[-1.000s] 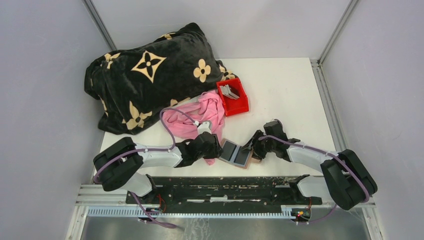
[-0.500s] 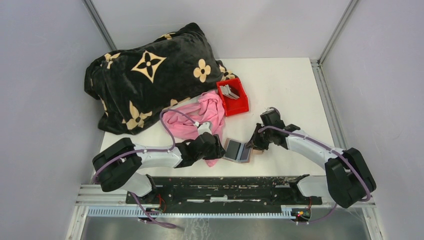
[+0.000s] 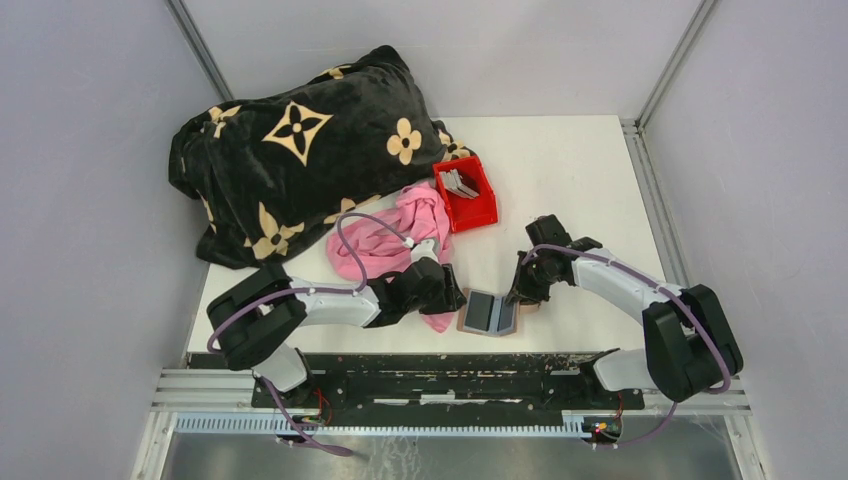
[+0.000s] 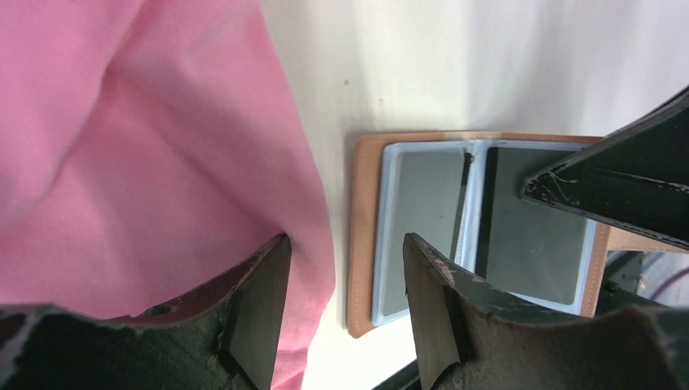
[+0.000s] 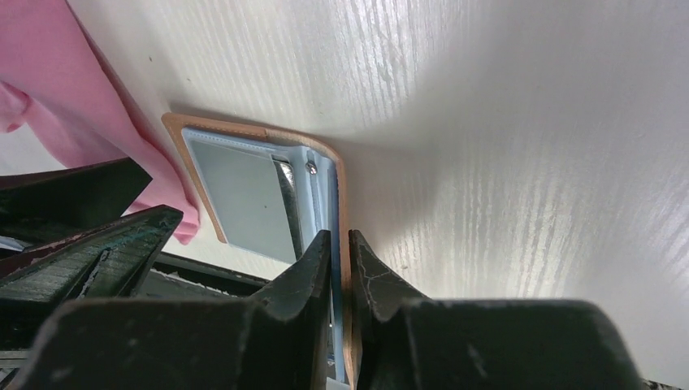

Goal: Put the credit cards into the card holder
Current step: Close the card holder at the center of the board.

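Observation:
The brown leather card holder (image 3: 489, 314) lies open on the table near the front edge, its pale blue inner slots with grey windows facing up. It also shows in the left wrist view (image 4: 479, 223) and in the right wrist view (image 5: 244, 195). My right gripper (image 5: 340, 240) is shut on the card holder's right edge. My left gripper (image 4: 341, 252) is open, just left of the card holder, its left finger against the pink cloth (image 4: 146, 146). Several grey credit cards (image 3: 459, 183) stand in the red bin (image 3: 478, 212).
A pink cloth (image 3: 395, 235) lies between the bin and my left gripper (image 3: 448, 296). A black blanket with tan flower prints (image 3: 300, 150) fills the back left. The black rail (image 3: 450, 375) runs along the front edge.
The card holder has shifted right and nearer the front edge, turning a little, with my right gripper on it. My left arm has followed to the right.

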